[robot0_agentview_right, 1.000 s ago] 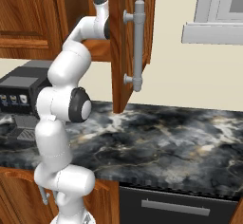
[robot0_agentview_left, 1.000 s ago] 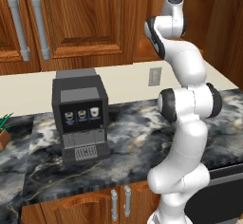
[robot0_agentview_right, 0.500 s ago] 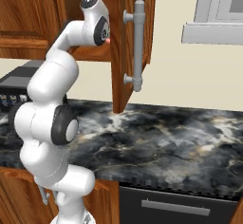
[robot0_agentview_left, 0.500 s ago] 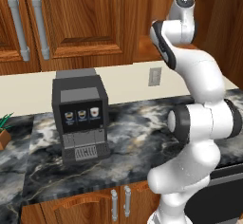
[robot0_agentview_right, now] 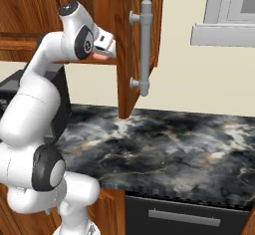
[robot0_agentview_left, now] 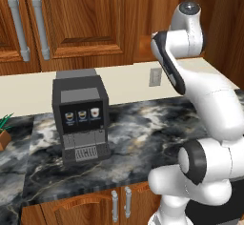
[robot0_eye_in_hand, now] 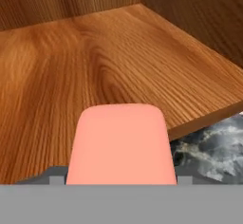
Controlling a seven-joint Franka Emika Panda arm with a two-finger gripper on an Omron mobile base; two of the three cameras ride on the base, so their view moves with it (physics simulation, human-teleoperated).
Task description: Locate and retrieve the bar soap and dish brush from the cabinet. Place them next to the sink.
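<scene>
The gripper (robot0_agentview_right: 105, 53) clasps the pink bar soap (robot0_eye_in_hand: 121, 144) just above the cabinet (robot0_agentview_right: 134, 40) shelf's front edge, bar pointing inward.

We note the wooden shelf (robot0_eye_in_hand: 118, 66) of the open cabinet (robot0_agentview_right: 134, 40) above the dark marbled counter (robot0_agentview_left: 138, 138), which carries a black coffee machine (robot0_agentview_left: 82, 117) and, at its left edge, a potted plant (robot0_agentview_left: 4, 131).

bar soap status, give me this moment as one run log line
phase: retrieve | bar soap: pink, between gripper fingers | gripper: closed on soap | location: cabinet shelf edge, door open | dish brush: not seen
</scene>
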